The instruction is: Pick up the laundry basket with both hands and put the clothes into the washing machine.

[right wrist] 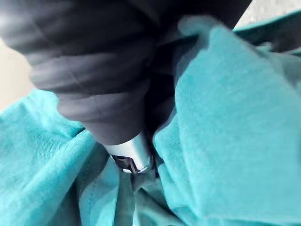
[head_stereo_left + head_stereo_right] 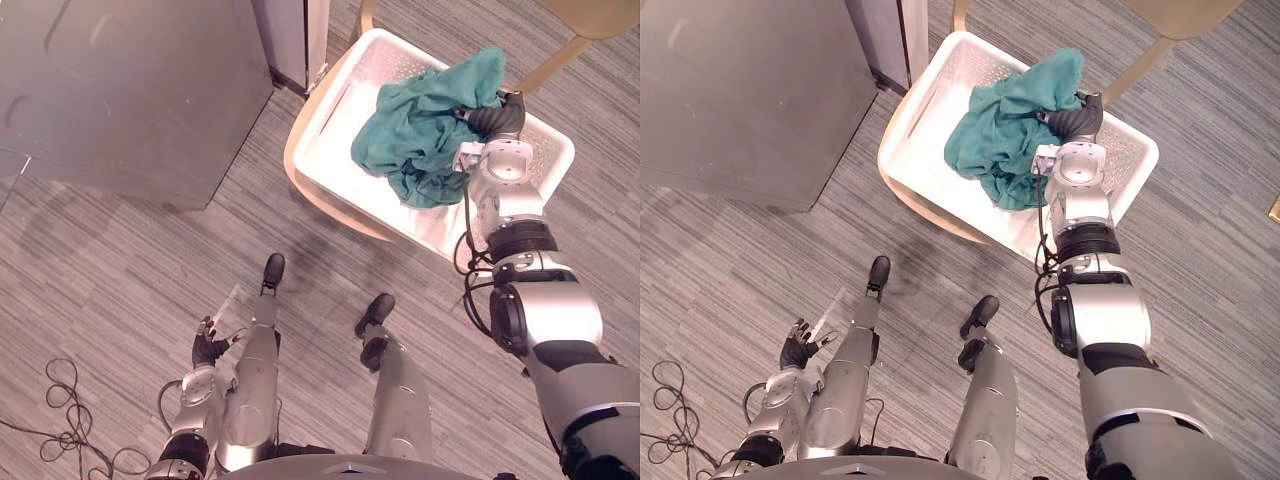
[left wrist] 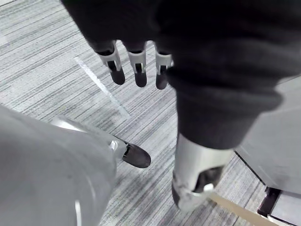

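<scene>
The soft teal garment [image 2: 425, 135] was heaped in the stiff laundry basket [image 2: 340, 150], judged best taken by its rims. The right hand [image 2: 497, 118] was buried in the cloth, its grip closed on it; the left hand [image 2: 208, 347] was held slack, empty.

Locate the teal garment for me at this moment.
The teal garment lies bunched in the white laundry basket on a pale chair, upper right in the head views, on the robot's right; the right hand is pressed into its folds.
</scene>
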Motion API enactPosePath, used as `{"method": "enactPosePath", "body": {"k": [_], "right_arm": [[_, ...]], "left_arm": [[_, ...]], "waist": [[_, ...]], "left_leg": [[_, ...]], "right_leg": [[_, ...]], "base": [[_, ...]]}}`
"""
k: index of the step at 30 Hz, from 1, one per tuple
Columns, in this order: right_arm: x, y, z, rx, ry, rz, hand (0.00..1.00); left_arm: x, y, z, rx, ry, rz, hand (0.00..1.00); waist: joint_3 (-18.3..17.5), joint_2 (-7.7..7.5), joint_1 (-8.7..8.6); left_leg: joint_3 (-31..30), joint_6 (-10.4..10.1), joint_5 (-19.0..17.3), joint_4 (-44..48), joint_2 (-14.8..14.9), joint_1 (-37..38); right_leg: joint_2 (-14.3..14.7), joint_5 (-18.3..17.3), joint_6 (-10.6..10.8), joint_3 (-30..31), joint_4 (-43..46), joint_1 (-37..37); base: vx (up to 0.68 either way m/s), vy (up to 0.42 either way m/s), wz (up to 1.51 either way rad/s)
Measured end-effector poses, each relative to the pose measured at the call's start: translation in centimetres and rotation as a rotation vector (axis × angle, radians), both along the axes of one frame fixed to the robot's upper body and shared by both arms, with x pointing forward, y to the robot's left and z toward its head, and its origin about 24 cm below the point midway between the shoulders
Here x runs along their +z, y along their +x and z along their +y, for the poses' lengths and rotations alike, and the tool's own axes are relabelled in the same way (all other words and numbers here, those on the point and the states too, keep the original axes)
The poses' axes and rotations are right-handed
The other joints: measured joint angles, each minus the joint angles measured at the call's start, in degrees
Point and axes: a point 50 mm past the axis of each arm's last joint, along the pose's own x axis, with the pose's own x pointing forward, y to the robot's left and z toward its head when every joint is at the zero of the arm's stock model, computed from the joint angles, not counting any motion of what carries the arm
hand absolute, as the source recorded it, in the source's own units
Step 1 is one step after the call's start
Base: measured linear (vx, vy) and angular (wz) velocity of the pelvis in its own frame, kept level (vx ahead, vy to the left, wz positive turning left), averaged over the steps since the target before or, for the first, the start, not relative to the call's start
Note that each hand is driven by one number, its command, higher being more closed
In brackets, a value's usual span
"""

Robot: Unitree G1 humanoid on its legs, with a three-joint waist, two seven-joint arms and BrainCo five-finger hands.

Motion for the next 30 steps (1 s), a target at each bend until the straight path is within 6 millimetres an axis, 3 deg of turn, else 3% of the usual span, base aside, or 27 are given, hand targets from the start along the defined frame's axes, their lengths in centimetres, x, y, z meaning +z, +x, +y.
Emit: {"method": "enactPosePath", "body": {"k": [6, 12, 15, 21, 24, 26, 29, 30], "right_arm": [[1.3, -0.2, 1.2, 0.088, 0.35, -0.167, 1.0], [5.0, -1.7, 1.8, 0.155, 0.636, -0.44, 1.0], [6.5, -2.7, 2.0, 0.178, 0.705, -0.556, 1.0], [7.7, -3.8, 2.5, 0.216, 0.769, -0.654, 1.0], [7.1, -3.8, 2.3, 0.206, 0.769, -0.645, 1.0], [5.6, -4.1, 2.0, 0.196, 0.782, -0.632, 1.0], [3.8, -4.7, 2.0, 0.189, 0.785, -0.622, 1.0], [3.1, -5.0, 1.8, 0.185, 0.774, -0.621, 1.0]], "left_arm": [[0.2, 0.1, 0.1, 0.051, -0.016, -0.012, 0.0], [0.1, 0.1, -0.1, 0.061, -0.036, -0.003, 0.0], [0.0, -0.1, 0.1, 0.087, -0.046, 0.007, 0.0], [-0.6, -0.8, 0.1, 0.091, -0.056, 0.045, 0.0], [-0.9, -1.5, 0.1, 0.108, -0.076, 0.063, 0.0], [-0.5, -1.5, 0.2, 0.11, -0.083, 0.043, 0.0], [1.2, -0.9, 0.4, 0.077, -0.057, -0.052, 0.0], [2.6, -0.1, 0.6, 0.062, -0.043, -0.123, 0.0]], "waist": [[0.0, 0.0, -0.08], [0.0, 0.0, -0.52], [0.01, -0.01, -0.83], [-0.89, -0.21, -1.42], [-3.6, -0.5, -1.66], [-6.3, -0.6, -1.9], [-11.09, -0.85, -2.28], [-12.67, -0.94, -2.42]], "left_leg": [[-0.05, -0.15, 0.2, 0.13, 0.02, 0.3], [-0.12, -0.3, -0.23, 0.4, 0.02, 3.23], [0.07, -0.11, -1.12, 1.26, 0.05, 4.85], [2.41, 0.23, -2.11, 1.22, 0.92, 11.67], [3.31, 0.36, -2.33, 1.05, 1.31, 12.79], [3.8, 0.16, -3.03, 0.93, 1.68, 15.6], [5.18, 0.12, -3.8, 0.28, 2.24, 17.85], [5.97, 0.0, -3.99, -0.11, 2.6, 18.87]], "right_leg": [[-0.01, -0.01, -0.01, -0.07, 0.2, 0.38], [-0.15, -0.37, 0.07, -0.48, 0.34, 3.64], [-0.27, -0.89, 0.1, -0.78, 0.69, 5.76], [0.22, -1.9, 0.4, -0.78, 0.06, 12.54], [0.73, -1.89, 0.5, -0.82, -1.01, 13.84], [1.45, -1.83, 0.74, -0.91, -2.9, 17.2], [2.56, -1.37, 1.09, -0.18, -5.64, 19.47], [3.2, -0.78, 1.16, 0.22, -7.22, 20.51]], "base": [[-0.02, -0.082, 0.01], [-0.04, -0.083, 0.05], [-0.04, -0.081, 0.08], [-0.01, -0.069, -0.01], [0.05, -0.053, -0.07], [0.08, -0.045, -0.06], [0.1, -0.041, -0.23], [0.12, -0.037, -0.28]]}}
